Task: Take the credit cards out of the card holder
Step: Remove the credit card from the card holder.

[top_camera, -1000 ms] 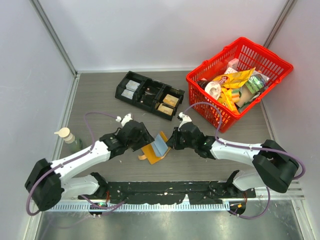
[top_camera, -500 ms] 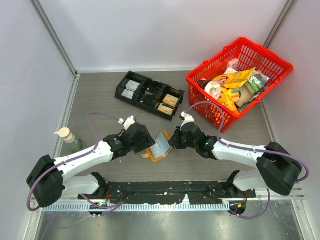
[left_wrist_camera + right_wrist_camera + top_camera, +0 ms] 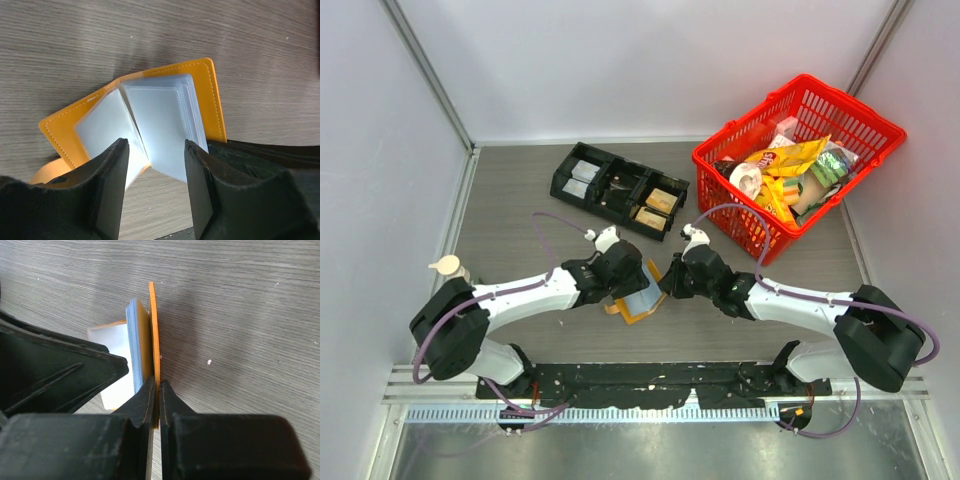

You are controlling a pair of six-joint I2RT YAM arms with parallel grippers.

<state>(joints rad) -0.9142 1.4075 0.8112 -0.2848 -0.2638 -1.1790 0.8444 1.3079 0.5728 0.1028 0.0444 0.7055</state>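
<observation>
The card holder is an orange bifold lying open on the table between my two grippers. My right gripper is shut on its right cover and holds that cover on edge. In the right wrist view the thin orange cover runs between the closed fingertips of that gripper, with blue-grey sleeves to its left. My left gripper is open just above the holder's left half. In the left wrist view its fingers straddle the pale sleeves, touching nothing. No loose card shows.
A black compartment tray with small packets stands behind the holder. A red basket full of snack packs is at the back right. A small pump bottle stands at the far left edge. Grey walls close in both sides.
My left gripper has moved right and now hangs over the holder's left half. My right gripper has kept its hold on the right cover and barely moved.
</observation>
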